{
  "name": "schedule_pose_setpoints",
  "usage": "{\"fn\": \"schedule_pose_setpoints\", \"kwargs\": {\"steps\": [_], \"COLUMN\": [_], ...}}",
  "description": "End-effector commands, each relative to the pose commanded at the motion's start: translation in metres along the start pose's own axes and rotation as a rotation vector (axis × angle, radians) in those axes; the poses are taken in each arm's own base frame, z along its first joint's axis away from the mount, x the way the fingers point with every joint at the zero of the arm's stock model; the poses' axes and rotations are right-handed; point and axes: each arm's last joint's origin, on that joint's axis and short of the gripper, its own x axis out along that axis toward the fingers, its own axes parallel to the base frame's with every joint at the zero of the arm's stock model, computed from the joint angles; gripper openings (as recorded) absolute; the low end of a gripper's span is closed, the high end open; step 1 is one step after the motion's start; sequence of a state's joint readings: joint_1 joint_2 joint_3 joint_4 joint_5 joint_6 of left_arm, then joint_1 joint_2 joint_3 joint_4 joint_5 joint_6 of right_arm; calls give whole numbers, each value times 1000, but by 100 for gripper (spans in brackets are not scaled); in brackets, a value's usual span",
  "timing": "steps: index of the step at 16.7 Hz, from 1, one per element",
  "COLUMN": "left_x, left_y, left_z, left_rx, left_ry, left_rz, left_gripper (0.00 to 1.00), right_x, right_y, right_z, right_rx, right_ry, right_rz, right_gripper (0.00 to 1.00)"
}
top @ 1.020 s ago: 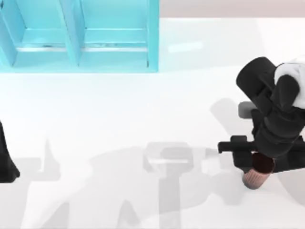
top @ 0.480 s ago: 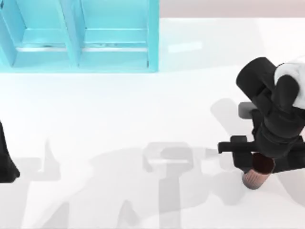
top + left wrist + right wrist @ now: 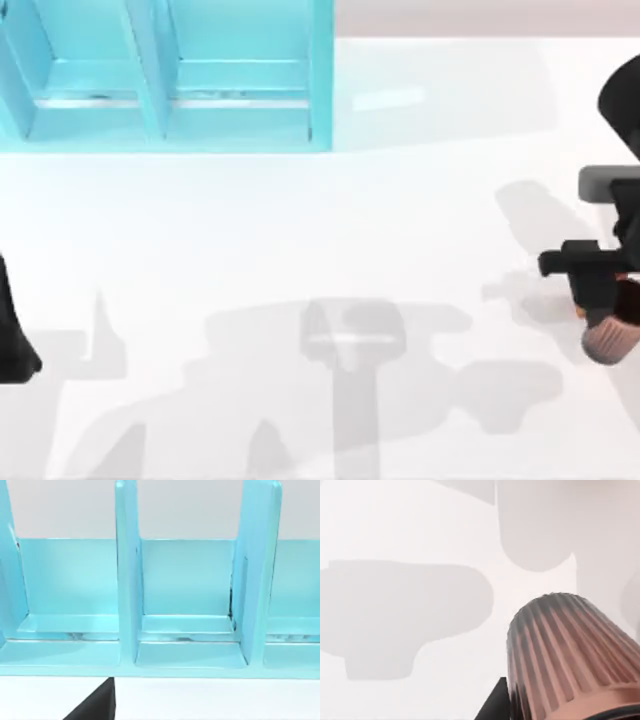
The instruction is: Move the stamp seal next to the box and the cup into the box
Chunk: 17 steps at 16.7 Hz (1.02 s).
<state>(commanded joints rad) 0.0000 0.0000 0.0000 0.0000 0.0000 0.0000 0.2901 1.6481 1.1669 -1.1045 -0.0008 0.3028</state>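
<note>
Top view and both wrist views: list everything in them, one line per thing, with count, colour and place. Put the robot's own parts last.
box: one, light blue, with upright dividers making compartments, at the table's far left; the left wrist view looks into it.
cup: one, coppery-brown with ribbed sides, at the table's right edge under the right gripper; close up in the right wrist view.
table: one, white, crossed by grey shadows.
left arm: one, black, parked at the left edge.
right gripper: one, black, at the right edge, over the cup.
</note>
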Motion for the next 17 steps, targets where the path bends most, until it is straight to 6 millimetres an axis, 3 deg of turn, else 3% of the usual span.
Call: {"fn": "schedule_pose_setpoints", "kwargs": {"steps": [3,5,10,12,14,17], "left_x": [0,0,0,0,0,0], "left_y": [0,0,0,0,0,0], "left_z": [0,0,0,0,0,0], "left_rx": [0,0,0,0,0,0], "left_ry": [0,0,0,0,0,0], "left_rz": [0,0,0,0,0,0], "left_gripper": [100,100,100,100,100,100], "right_x": [-33,-45,-44,-46,-47,-44], "right_y": [-35,-45,-45,-55,-78,-131], "right_z": [-6,-10,-10,-8,-7,-11], "right_rx": [0,0,-1,0,5,33], "right_ry": [-1,-13,-11,-23,-29,5], "right_rz": [2,4,1,-30,-84,-150], "right_gripper": [0,0,0,0,0,0]}}
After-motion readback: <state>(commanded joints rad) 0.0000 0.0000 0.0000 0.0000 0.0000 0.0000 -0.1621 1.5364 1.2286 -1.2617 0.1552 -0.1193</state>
